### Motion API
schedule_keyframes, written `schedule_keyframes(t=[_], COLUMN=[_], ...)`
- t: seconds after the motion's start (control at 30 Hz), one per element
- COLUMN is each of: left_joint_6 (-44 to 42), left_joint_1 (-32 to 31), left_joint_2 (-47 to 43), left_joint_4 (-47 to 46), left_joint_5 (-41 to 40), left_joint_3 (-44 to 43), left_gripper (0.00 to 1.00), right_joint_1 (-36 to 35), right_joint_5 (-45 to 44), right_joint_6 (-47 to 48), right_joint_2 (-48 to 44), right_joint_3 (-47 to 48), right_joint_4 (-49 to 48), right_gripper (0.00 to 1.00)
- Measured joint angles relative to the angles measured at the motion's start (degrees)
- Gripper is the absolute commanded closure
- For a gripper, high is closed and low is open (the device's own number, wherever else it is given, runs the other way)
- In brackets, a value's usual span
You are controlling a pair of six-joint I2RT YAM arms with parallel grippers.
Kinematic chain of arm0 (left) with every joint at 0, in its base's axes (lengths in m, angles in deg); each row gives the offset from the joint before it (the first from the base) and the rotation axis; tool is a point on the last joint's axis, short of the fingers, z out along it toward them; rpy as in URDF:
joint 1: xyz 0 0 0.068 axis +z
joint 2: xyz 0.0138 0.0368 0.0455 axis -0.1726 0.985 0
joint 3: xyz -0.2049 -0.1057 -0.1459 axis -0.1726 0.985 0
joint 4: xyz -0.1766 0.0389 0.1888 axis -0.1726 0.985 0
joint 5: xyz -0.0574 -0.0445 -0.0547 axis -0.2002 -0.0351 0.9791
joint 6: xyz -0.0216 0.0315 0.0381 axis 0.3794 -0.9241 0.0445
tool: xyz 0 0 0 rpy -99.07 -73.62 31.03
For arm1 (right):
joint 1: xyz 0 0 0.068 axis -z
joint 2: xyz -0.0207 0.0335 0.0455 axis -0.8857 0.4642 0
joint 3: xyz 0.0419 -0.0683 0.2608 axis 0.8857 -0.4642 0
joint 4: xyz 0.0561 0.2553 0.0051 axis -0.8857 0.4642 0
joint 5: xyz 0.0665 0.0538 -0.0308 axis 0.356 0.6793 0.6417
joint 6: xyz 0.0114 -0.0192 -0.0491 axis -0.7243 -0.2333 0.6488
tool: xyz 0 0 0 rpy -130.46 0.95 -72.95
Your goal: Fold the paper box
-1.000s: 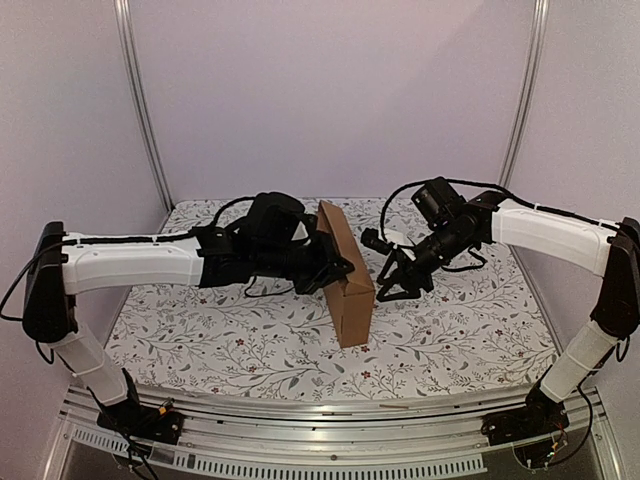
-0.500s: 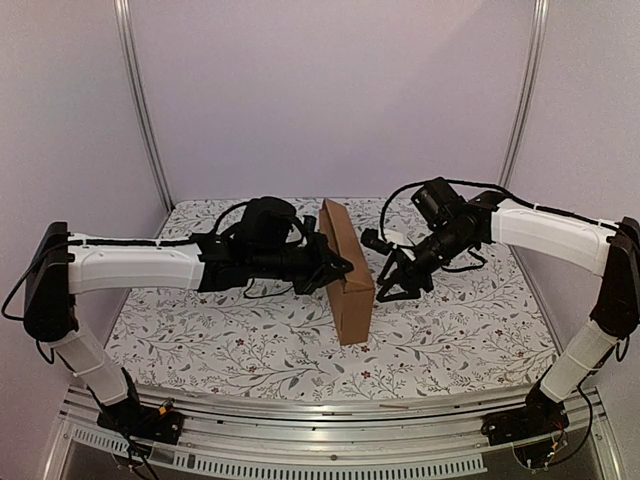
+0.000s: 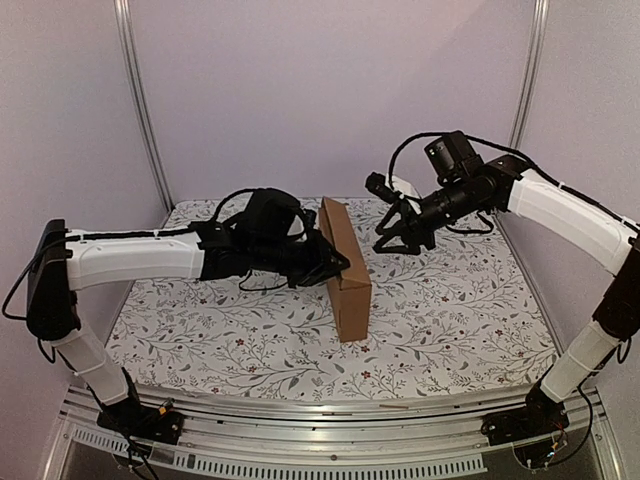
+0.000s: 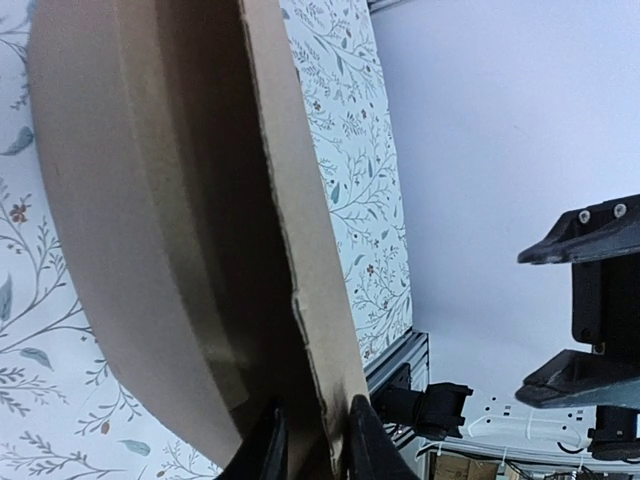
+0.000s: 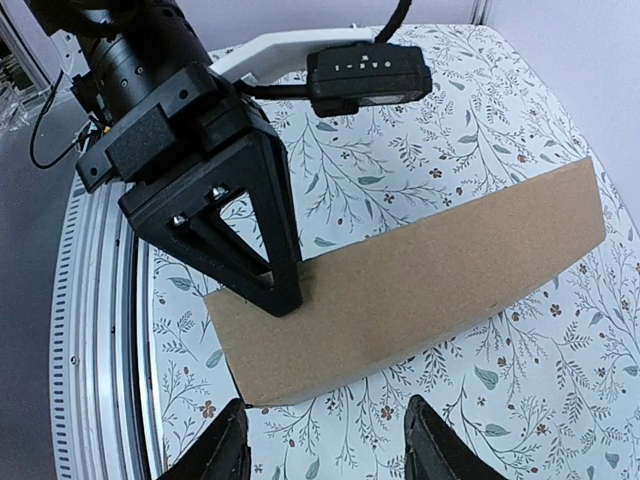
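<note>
The paper box is a brown cardboard box standing on its long edge mid-table, running front to back. My left gripper reaches in from the left at the box's upper edge. In the left wrist view the left gripper straddles a thin wall of the paper box, its jaws slightly open with a dark gap on one side. My right gripper hangs open in the air, to the right of the box and above it. From the right wrist, the right gripper holds nothing, and the paper box lies below with the left gripper on it.
A floral cloth covers the table. An aluminium rail runs along the near edge by the arm bases. Metal posts and plain walls close the back and sides.
My right arm has risen and pulled back from the box's right side. The left jaws have eased apart on the cardboard wall. The box has stayed where it was.
</note>
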Motion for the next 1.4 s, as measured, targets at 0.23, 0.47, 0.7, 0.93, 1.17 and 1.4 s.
schedule_keyframes(t=[0.23, 0.47, 0.7, 0.93, 1.17, 1.4], left_joint_6=[-3.13, -6.05, -13.14, -22.32, -22.40, -21.66], left_joint_1=[0.98, 2.03, 6.84, 18.62, 21.75, 20.81], left_joint_2=[-2.84, -7.37, -10.01, -1.03, 20.13, 32.59], left_joint_4=[7.65, 13.14, 14.29, 6.01, 0.04, 2.80], left_joint_5=[-2.93, -5.16, -7.02, -0.11, 14.19, 22.10], left_joint_3=[-1.18, -2.21, -4.52, -14.95, -32.44, -44.30], left_gripper=[0.71, 0.71, 0.72, 0.89, 0.98, 0.98], right_joint_1=[0.66, 0.63, 0.63, 0.63, 0.63, 0.63], right_joint_5=[0.55, 0.98, 4.52, 13.62, 20.90, 23.34], right_joint_6=[-1.05, -1.46, -5.27, -9.75, -11.43, -11.50], right_joint_2=[1.92, 6.01, 11.74, 16.85, 18.82, 19.28], right_joint_3=[3.89, 4.81, 11.34, 13.94, 12.59, 11.52], right_joint_4=[0.02, 0.24, -0.50, -2.21, -2.32, -2.49], right_gripper=[0.48, 0.48, 0.54, 0.63, 0.68, 0.68])
